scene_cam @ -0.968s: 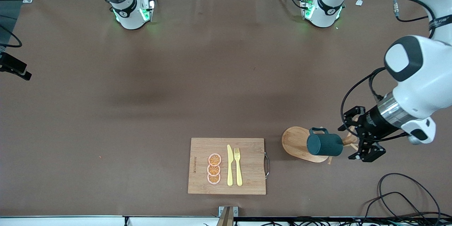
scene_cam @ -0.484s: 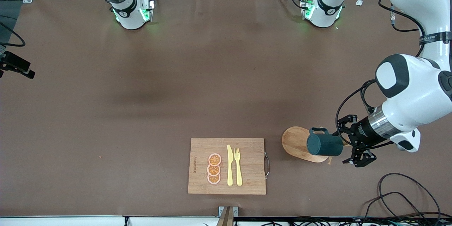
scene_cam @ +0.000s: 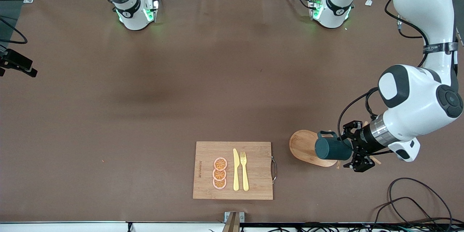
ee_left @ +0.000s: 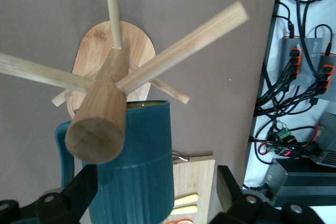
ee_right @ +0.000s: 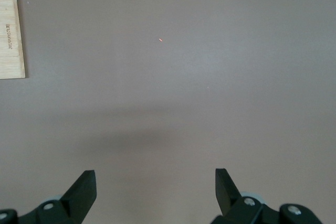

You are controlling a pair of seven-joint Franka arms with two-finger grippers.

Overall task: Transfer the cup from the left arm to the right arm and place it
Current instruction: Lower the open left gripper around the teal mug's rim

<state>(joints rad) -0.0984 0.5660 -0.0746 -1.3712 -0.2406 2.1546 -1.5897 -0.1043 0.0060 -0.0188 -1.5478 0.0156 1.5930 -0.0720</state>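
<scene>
The dark teal ribbed cup (scene_cam: pixel 331 148) hangs sideways on the wooden mug tree (scene_cam: pixel 304 145), above the tree's oval base. In the left wrist view the cup (ee_left: pixel 136 166) sits just under the tree's thick post (ee_left: pixel 97 124), with a strip of its tan inside showing at the rim. My left gripper (scene_cam: pixel 349 147) is open, with a finger on each side of the cup. One finger (ee_left: pixel 86 182) is close to the handle side; the other (ee_left: pixel 226 182) stands well apart. My right gripper (ee_right: pixel 155 182) is open over bare table, holding nothing.
A wooden cutting board (scene_cam: pixel 253 188) with a yellow knife (scene_cam: pixel 236 169), a yellow fork (scene_cam: pixel 244 170) and orange slices (scene_cam: pixel 219 173) lies toward the table's middle, beside the mug tree. Loose cables (scene_cam: pixel 409 195) lie at the left arm's end, nearer the front camera.
My left arm has moved in toward the cup, bringing its open fingers from beside the tree to either side of the cup. The cup has not moved.
</scene>
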